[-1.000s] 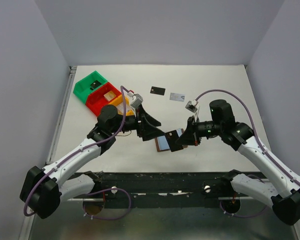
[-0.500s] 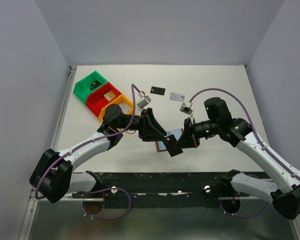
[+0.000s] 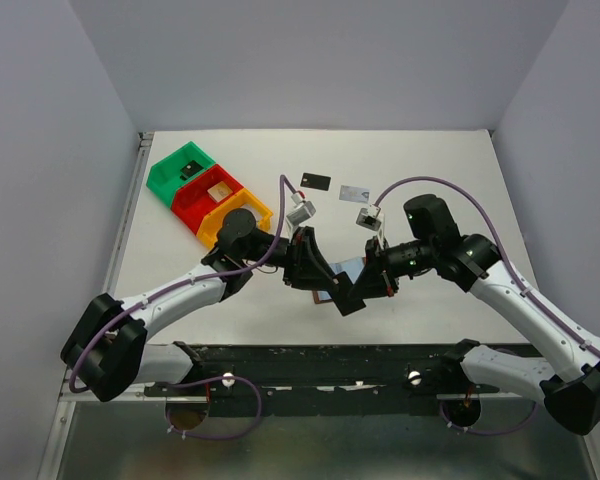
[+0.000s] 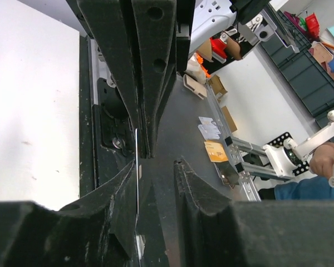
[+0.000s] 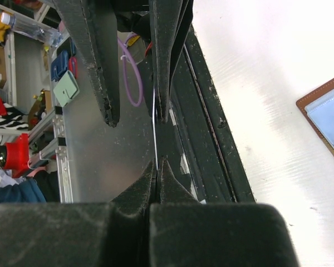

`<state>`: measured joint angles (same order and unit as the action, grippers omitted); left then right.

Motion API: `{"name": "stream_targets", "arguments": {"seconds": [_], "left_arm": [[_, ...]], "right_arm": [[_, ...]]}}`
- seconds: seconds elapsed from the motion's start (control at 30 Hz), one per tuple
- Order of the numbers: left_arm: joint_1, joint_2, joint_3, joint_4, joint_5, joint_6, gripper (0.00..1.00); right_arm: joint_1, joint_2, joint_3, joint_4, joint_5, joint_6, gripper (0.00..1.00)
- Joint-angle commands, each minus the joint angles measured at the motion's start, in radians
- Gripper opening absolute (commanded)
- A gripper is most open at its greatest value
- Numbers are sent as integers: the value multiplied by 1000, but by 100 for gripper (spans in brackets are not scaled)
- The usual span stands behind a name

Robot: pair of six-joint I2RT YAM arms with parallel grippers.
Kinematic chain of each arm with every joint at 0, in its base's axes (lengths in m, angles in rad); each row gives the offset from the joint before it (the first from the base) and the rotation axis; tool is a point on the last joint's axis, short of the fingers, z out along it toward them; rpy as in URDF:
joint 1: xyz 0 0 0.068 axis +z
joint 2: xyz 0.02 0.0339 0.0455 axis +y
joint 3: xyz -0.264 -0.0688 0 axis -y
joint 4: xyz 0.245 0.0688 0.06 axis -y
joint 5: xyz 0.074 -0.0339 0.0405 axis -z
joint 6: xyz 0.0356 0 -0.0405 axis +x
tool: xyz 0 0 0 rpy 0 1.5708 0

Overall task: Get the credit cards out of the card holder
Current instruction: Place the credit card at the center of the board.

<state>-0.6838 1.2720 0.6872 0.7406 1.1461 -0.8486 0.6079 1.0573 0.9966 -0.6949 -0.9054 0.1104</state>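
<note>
My right gripper [image 3: 366, 281] [image 5: 157, 162] is shut on a thin black credit card [image 3: 348, 293], held well above the table in front of the arms. In both wrist views this card shows edge-on as a fine pale line [image 5: 154, 128] [image 4: 136, 149]. My left gripper [image 3: 323, 274] [image 4: 156, 165] faces the right one with its jaws astride the card's other end. A gap is left between them, and the card lies against one finger. The brown card holder [image 3: 342, 269] [image 5: 327, 114] lies open on the table under the grippers, its grey-blue inside up, mostly hidden. Two more credit cards, a black one [image 3: 315, 181] and a silver one [image 3: 353, 193], lie farther back.
Green [image 3: 183, 167], red [image 3: 210, 190] and yellow [image 3: 244, 213] bins stand in a diagonal row at the back left, close to my left arm's wrist. The dark front rail [image 3: 310, 360] runs along the table's near edge.
My left gripper has moved right, up to the card in the right gripper, and its jaws have narrowed around the card. The right gripper shifted slightly toward the table's near edge, still shut on the card.
</note>
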Motion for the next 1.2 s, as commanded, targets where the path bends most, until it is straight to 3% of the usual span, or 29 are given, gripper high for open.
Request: {"name": "stream_targets", "arguments": {"seconds": [0.0, 0.07, 0.13, 0.17, 0.27, 0.37, 0.53, 0.7, 0.9, 1.17], "left_arm": [[-13, 6, 34, -56, 30, 62, 32], [-13, 7, 34, -55, 27, 63, 25], [-13, 7, 31, -44, 24, 59, 10], [-13, 6, 28, -38, 23, 56, 2], [-2, -5, 20, -47, -19, 65, 0], [55, -17, 20, -93, -101, 74, 0], [205, -5, 105, -390, -438, 106, 0], [247, 160, 323, -682, -750, 138, 0], [263, 429, 581, -823, -901, 166, 0], [286, 685, 787, -827, -882, 122, 0]], "right_arm": [[9, -5, 30, -17, 13, -15, 0], [9, -10, 28, -15, 13, -15, 0], [9, -16, 27, -15, 16, -15, 0], [9, -22, 27, -14, 28, -11, 5], [9, -51, 31, -6, 115, 23, 38], [7, -103, 40, 1, 276, 74, 49], [4, -192, 37, 14, 613, 121, 52], [4, -273, -91, 121, 870, 236, 51], [4, -306, -220, 224, 769, 295, 50], [4, -243, -228, 227, 683, 267, 50]]}}
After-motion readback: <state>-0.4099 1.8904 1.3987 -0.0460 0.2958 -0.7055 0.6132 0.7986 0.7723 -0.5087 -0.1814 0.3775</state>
